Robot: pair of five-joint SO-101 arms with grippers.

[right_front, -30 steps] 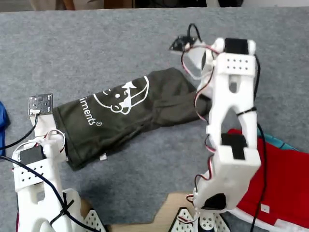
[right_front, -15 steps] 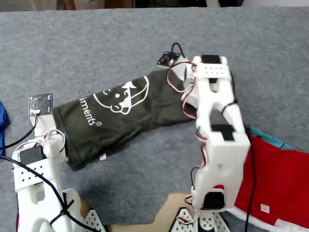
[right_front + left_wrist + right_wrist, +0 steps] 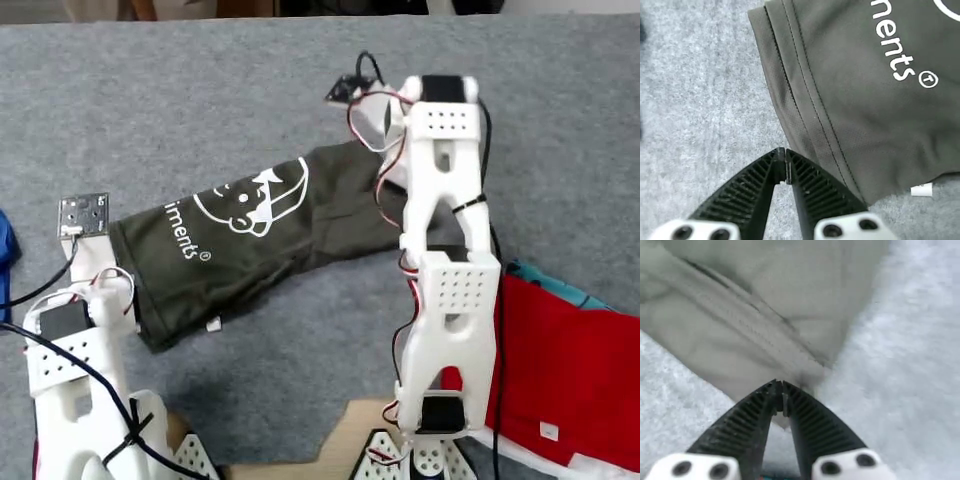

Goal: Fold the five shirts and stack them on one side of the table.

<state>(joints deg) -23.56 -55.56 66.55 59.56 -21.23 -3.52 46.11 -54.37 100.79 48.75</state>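
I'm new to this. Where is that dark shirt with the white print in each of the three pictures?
High view: the dark shirt lies slantwise across the middle of the table.
Left wrist view: the dark shirt shows its hemmed corner, with white lettering.
Right wrist view: a creased, seamed end of the dark shirt.
Shared landmark: the grey table cover borders it in every view.

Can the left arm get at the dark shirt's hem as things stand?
Probably yes: the left gripper is shut, its tips right beside the hem of the dark shirt, nothing between them. It would need to open first.
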